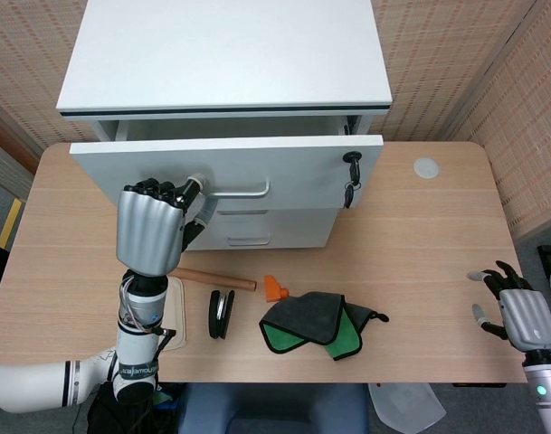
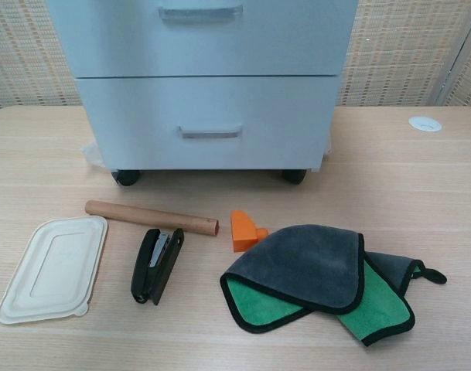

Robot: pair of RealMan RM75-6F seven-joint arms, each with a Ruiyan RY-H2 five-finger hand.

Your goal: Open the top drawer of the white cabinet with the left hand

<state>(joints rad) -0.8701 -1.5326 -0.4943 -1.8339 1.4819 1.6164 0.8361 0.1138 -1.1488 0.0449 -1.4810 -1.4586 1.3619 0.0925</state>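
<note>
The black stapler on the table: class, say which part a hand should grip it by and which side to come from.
Judging by its pose, grip the black stapler across its narrow body, near mid-length, coming from above. It lies flat on the table, long and slim, with the wooden rod just past its far end and the lid to one side, so a top-down pinch across the width looks clearest.

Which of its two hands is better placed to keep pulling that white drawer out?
The left hand: its fingers hook the silver drawer handle. The right hand hovers open, far away by the wooden table's corner.
</note>
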